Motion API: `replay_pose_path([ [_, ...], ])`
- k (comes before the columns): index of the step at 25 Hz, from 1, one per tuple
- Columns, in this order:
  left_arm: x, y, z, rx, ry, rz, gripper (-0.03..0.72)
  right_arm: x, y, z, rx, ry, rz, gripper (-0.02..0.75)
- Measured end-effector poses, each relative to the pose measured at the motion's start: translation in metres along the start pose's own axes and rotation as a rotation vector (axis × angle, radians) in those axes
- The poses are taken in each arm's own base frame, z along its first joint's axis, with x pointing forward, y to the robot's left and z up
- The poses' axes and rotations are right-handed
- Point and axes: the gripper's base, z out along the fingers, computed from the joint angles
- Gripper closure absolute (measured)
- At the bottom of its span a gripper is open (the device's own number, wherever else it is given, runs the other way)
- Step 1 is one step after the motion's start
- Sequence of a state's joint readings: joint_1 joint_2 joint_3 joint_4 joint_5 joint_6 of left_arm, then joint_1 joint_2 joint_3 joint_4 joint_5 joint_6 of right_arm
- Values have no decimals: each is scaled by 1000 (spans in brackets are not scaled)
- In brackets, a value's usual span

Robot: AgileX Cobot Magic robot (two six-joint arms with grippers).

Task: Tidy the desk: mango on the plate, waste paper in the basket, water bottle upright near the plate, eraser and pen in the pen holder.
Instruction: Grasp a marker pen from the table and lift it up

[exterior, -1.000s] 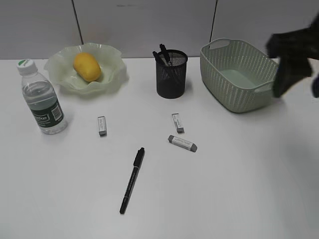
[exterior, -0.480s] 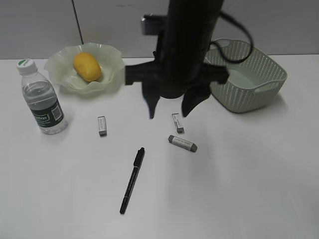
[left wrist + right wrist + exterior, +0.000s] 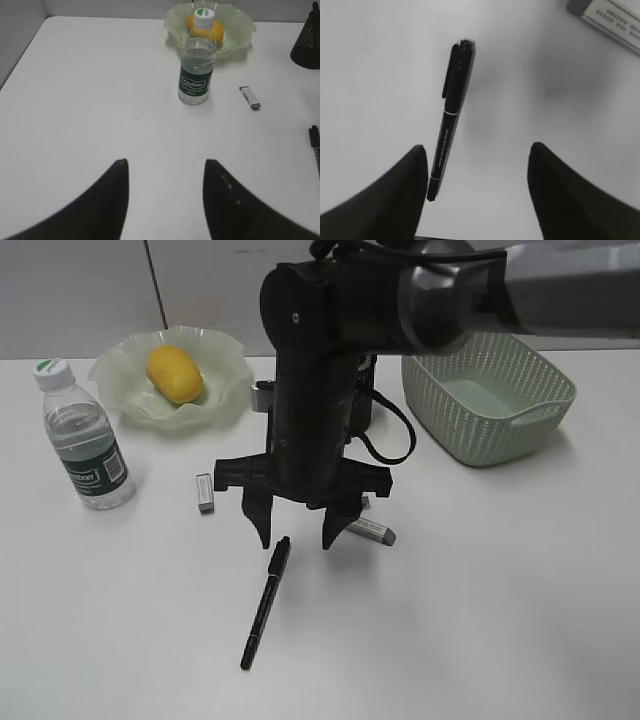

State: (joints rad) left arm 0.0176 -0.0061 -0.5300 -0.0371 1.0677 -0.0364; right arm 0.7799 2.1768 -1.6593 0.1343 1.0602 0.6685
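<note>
Pen (image 3: 265, 602) flat on desk (image 3: 480, 610), cap end just below my right jaws (image 3: 297, 538), spread wide, empty. Left wrist view alone shows my left jaws (image 3: 165, 195), apart, empty; water bottle (image 3: 197, 60) upright before plate (image 3: 240, 30) holding mango (image 3: 192, 25).

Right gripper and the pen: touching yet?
Apart. The right wrist view shows the right gripper open, and bare desk shows between the pen and each finger.
</note>
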Motion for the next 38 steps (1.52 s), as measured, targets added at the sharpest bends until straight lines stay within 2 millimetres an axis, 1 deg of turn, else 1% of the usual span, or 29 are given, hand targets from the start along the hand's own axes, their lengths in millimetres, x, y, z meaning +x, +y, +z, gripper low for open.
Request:
replay_pose_path([
  [3,0,0,0,0,0,0,316,-6,4,3,-1,-5,1,239],
  [8,0,0,0,0,0,0,316,-18,14,14,10,-10,-4,251],
  [11,0,0,0,0,0,0,324,-25,20,16,7,-16,-8,252],
  [14,0,0,0,0,0,0,342,-27,20,25,24,1,6,253],
  [17,0,0,0,0,0,0,357,-27,18,28,40,15,25,262],
  [20,0,0,0,0,0,0,367,-26,19,29,40,29,55,288],
  [24,0,0,0,0,0,0,370,-23,20,42,42,58,98,313],
  [27,0,0,0,0,0,0,371,-23,20,48,48,66,115,325],
  [29,0,0,0,0,0,0,380,-23,20,52,54,71,124,347],
  [34,0,0,0,0,0,0,404,-23,20,53,55,72,142,412],
  [38,0,0,0,0,0,0,408,-24,21,54,44,61,158,466],
])
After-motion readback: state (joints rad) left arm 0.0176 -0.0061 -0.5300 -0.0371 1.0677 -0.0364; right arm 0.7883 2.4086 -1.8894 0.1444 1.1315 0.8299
